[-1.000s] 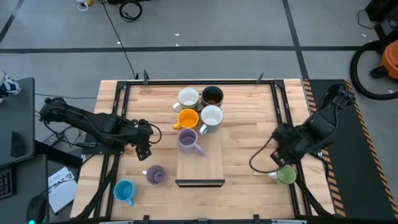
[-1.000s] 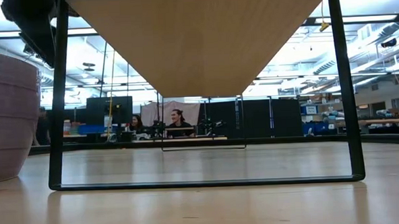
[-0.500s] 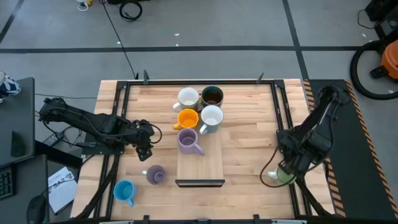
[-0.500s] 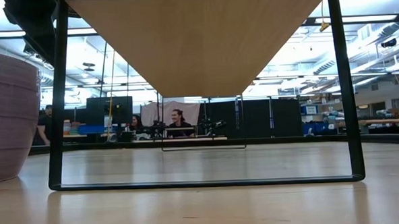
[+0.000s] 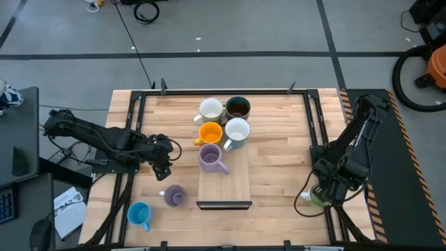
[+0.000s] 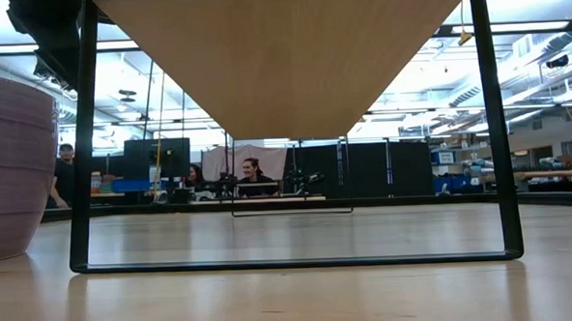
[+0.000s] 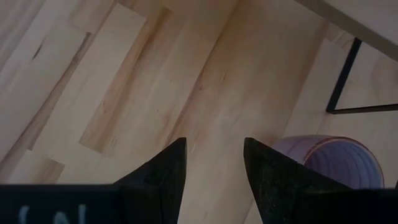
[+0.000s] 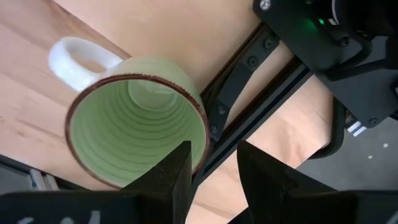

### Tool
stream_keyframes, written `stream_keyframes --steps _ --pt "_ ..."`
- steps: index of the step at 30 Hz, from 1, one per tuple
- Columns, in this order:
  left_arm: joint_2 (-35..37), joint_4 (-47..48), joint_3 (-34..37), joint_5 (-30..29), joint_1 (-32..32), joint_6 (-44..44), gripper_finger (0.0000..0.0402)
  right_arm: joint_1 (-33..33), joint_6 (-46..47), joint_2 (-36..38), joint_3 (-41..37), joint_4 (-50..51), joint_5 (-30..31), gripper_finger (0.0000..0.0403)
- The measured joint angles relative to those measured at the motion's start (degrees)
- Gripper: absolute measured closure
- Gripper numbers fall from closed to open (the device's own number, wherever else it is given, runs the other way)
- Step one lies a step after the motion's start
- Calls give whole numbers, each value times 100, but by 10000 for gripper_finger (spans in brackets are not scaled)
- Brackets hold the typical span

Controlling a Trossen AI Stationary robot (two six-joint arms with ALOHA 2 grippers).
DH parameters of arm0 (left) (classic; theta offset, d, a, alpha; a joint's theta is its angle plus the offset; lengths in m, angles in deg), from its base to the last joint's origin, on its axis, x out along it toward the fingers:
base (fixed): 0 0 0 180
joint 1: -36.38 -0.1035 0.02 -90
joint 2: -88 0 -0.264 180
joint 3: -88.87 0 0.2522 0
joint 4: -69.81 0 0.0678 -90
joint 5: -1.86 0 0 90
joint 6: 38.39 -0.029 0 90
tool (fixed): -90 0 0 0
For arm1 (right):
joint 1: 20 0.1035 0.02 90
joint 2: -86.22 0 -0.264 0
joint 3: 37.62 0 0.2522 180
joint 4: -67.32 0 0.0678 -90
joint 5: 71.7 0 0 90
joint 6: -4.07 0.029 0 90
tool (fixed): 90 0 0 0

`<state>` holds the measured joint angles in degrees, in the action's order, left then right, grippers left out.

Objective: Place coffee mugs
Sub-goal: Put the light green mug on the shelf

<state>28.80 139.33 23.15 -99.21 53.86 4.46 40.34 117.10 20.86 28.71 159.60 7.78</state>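
High view, right pincer: we see it low over the green mug, at the desk's near right edge.
Right pincer state: fingers parted, straddling the mug's rim, nothing clamped.
Left pincer: open and empty, left of the lavender mug.
Other mugs: white, dark grey, orange and second white cluster beyond that lavender mug; second lavender and light blue lie nearer and to its left.

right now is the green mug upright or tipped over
Upright: the green mug stands with its open mouth up and looks empty, right end effector just above it.
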Motion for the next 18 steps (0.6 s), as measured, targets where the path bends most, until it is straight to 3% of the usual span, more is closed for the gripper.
stream_keyframes --steps 18 --pt "-2 -133 0 -2 2 -17 235 0 -16 0 -827 -1025 -278 268"
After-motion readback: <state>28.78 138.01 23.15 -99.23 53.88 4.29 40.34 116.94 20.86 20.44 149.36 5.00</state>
